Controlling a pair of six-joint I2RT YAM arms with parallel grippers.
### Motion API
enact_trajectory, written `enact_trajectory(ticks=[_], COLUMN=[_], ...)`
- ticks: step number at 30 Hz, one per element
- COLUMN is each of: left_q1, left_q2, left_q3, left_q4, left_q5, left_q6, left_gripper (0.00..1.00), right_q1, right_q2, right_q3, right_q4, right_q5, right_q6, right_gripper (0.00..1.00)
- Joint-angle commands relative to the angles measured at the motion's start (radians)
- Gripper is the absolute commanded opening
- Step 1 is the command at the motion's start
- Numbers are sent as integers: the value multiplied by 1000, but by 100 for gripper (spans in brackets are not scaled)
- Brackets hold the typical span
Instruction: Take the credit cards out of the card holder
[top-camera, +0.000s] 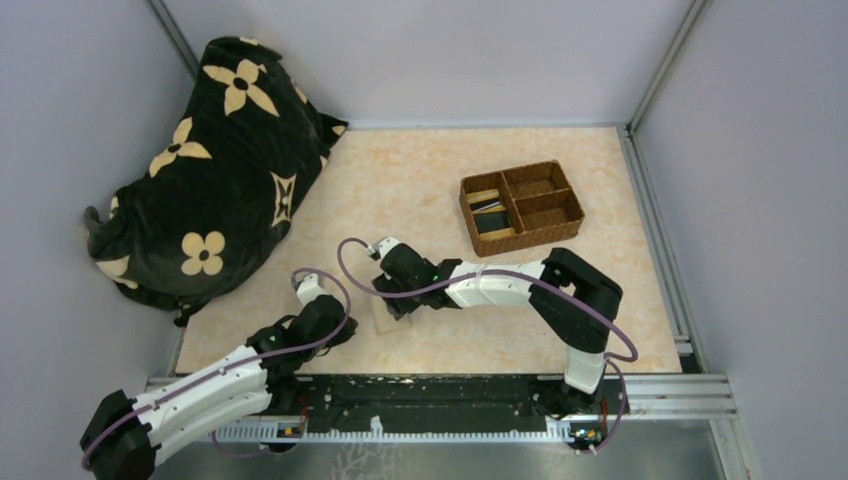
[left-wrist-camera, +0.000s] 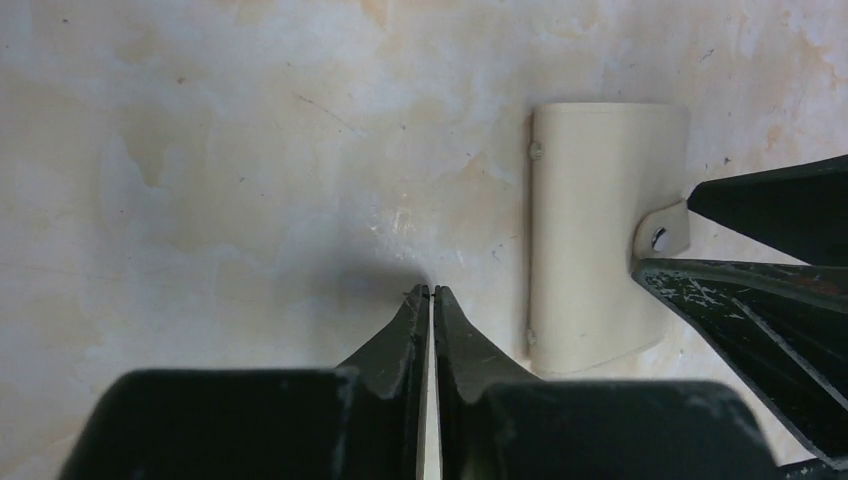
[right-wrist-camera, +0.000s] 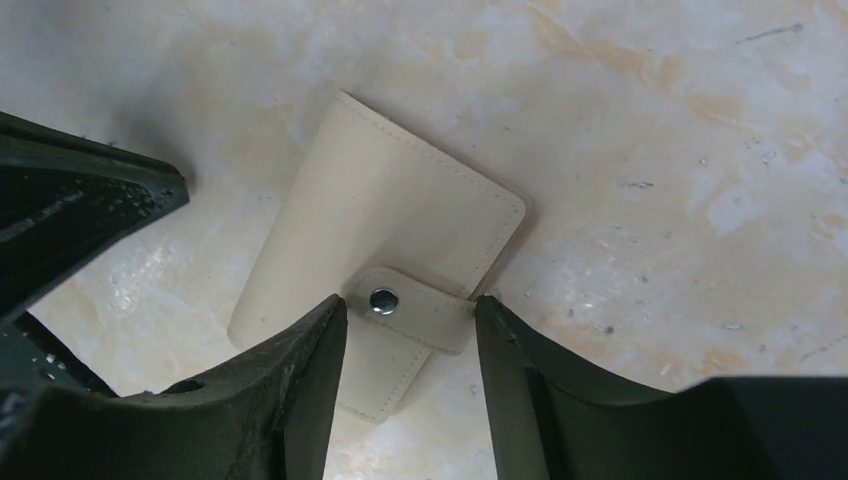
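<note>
The card holder (right-wrist-camera: 390, 215) is laid flat on the marbled beige table (right-wrist-camera: 650, 150), close to the near edge and in front of the two arm bases. It is folded shut, so only its cream-beige outer face is shown, with a line of stitching along the border. A small snap tab (right-wrist-camera: 425, 312) is wrapped over one long edge and is fastened by a round metal stud (right-wrist-camera: 382, 298). The right gripper (right-wrist-camera: 410, 305) is held directly over this tab. Its fingers (right-wrist-camera: 300, 380) are spread moderately wide, one at each side of the tab, and nothing is clamped between them. It cannot be told whether their tips are touching the holder. The left gripper (left-wrist-camera: 431, 292) is placed just beside the holder, over bare table. Its two fingers are pressed together with only a thin slit between them, and nothing is held. A brown woven tray (top-camera: 465, 195) is seen further back on the table, well apart from the holder, and a black flower-patterned cloth bundle (top-camera: 215, 160) is lying at the far left.
</note>
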Motion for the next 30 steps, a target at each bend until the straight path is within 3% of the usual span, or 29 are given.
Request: enact_trajectory(ticks=[1,4,8,16,23,27,30], left_q1=[4,4,4,3,4,4,4], left_q2=[-6,1,17,64,10,-13,-22], left_q3=[-6,-5,-2,56,127,106,78], left_q4=[-7,-6,14,63,95,175,257], left_q5=[22,23,30,94,155,226,290], left_q6=[3,-2,12,29,77,178,208], left_gripper=[14,18,19,19,18,0,0], right_q1=[24,24,22,20,-7,-23,-24], right_q2=[18,21,21,-1,-41,-60,-64], right_q3=[50,35,44,55,38,38,40], right_q4=[6,0,-26,-21,-25,-35,-37], right_q5=[35,61,93,85,104,111,109], right_q6=[22,49,72,71,56,41,33], right_gripper=[45,20,0,0,0,0,0])
